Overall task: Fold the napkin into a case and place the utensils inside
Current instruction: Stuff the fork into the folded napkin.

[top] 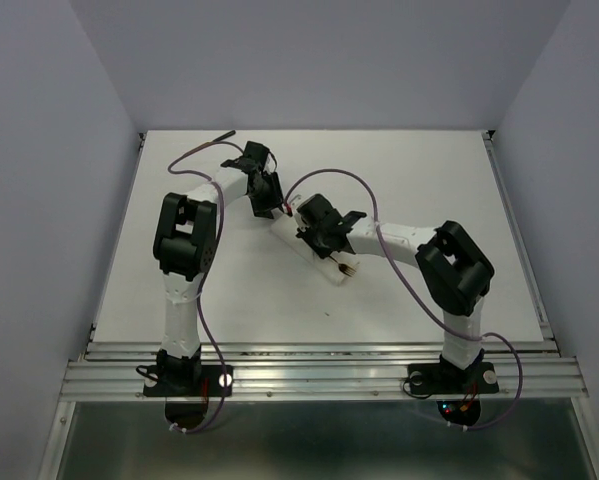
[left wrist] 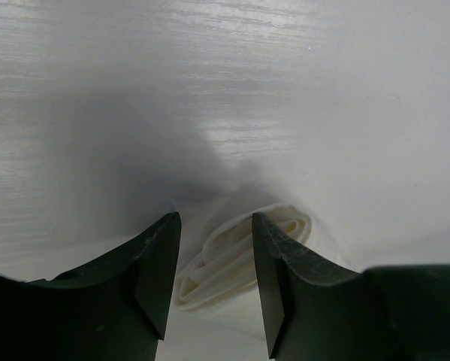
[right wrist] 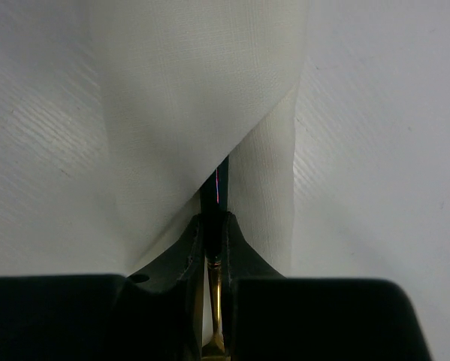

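The right gripper pinches a utensil, its dark tip slipping under the case at the open cloth edge. The left gripper, jaws spread, straddles the case's folded far end. Open tabletop surrounds the case.

- left gripper: dark jaws spread apart, rising from the lower edge
- case: layered white cloth end lying between the jaws, contact unclear
- table: pale, faintly grained, soft shadow just beyond the cloth
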You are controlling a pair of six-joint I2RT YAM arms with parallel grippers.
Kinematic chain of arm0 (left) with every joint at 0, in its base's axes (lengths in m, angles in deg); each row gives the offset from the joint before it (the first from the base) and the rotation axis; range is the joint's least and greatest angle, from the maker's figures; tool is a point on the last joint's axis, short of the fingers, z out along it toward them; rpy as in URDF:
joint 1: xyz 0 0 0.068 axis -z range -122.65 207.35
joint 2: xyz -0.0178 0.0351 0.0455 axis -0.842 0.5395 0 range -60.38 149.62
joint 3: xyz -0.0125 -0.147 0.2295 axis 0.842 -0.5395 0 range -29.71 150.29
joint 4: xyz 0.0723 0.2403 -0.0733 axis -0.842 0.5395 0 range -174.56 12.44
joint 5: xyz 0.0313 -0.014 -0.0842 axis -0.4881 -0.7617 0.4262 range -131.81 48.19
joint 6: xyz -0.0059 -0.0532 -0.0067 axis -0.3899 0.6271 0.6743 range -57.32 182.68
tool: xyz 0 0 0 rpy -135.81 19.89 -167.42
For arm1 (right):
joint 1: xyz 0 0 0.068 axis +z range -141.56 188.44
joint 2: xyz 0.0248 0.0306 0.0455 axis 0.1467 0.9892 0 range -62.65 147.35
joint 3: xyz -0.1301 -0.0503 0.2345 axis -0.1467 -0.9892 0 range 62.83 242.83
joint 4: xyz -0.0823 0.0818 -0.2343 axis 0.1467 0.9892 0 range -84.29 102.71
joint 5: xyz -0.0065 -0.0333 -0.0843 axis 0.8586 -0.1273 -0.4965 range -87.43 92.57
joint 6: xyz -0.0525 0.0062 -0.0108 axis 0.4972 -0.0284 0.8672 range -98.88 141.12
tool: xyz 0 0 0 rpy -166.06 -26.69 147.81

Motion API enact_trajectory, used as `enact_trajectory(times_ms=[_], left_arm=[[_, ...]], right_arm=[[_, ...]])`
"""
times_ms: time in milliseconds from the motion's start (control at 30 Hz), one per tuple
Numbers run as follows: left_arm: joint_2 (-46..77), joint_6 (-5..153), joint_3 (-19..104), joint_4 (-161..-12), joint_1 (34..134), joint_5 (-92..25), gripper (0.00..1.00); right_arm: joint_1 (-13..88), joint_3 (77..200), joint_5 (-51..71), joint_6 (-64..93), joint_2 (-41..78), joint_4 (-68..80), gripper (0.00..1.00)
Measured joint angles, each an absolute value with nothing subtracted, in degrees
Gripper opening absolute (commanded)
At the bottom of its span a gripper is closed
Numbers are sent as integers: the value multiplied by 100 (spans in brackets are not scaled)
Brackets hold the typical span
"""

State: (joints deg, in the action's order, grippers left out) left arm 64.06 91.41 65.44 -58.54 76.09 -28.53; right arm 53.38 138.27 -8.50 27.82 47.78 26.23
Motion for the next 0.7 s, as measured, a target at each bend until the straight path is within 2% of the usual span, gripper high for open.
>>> enact_trajectory(times_ms=[400, 433, 500, 567, 700], left_arm=[[6439, 9119, 6590, -5865, 7611, -2805, 54], [6439, 9117, 6590, -5865, 7611, -2803, 54], [6439, 9115, 6590, -5865, 7611, -2787, 54], [6439, 9113, 6590, -5867, 7611, -2785, 54], [6439, 9100, 6590, -5867, 7611, -2783, 54]], right_arm=[[5212, 14199, -863, 3173, 5064, 2500, 1], [5199, 14220, -870, 3188, 5093, 2494, 2], [5196, 14279, -911, 3195, 5163, 2470, 15], [5196, 14330, -970, 3197, 5222, 2450, 23], [5196, 14336, -1080, 3191, 5226, 2443, 29]])
